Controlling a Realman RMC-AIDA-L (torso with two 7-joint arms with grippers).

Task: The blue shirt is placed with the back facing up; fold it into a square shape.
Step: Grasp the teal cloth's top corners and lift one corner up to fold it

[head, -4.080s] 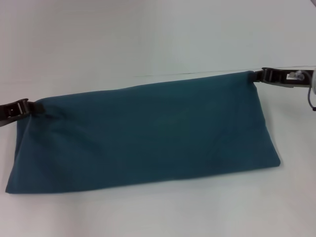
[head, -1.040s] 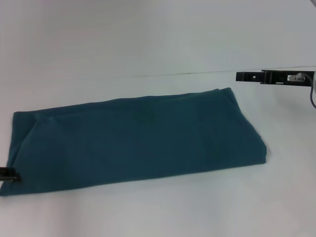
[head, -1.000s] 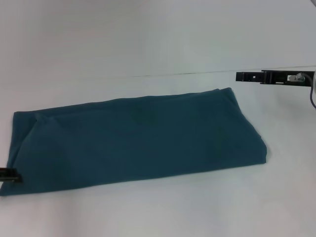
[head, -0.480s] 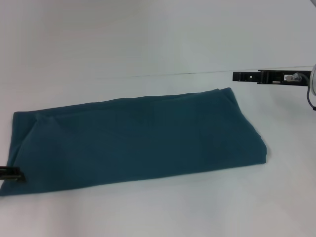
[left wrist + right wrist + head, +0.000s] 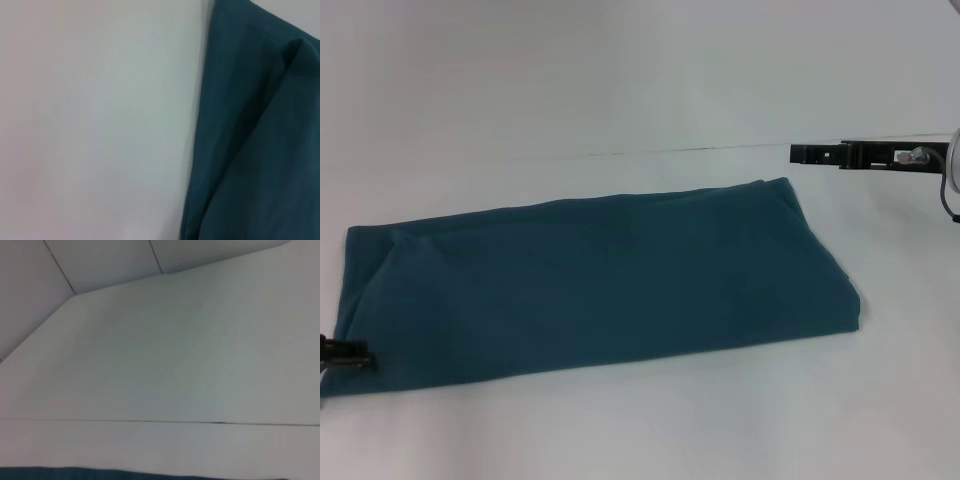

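Looking down from the head view, we see the whole blue shirt (image 5: 595,285) lying flat on the white table (image 5: 620,90) as a long folded band, its left end near our left edge and its right end rounded over a soft fold. That view alone shows both grippers. The left gripper (image 5: 355,356) pokes in at the shirt's near left corner, touching or just over the fabric edge; we cannot tell whether its fingers are spread or pressed together. The right gripper (image 5: 800,153) hangs level beyond the shirt's far right corner, apart from the cloth and holding nothing; its fingers read as one thin black bar, so we cannot tell their state either. From the left wrist view we get only a close look at the shirt's (image 5: 260,135) layered edge, with one fold overlapping another beside bare table. From the right wrist view we see mostly table top with a thin dark seam (image 5: 150,421) across it, a pale wall behind, and a sliver of teal cloth (image 5: 60,473) at the edge.
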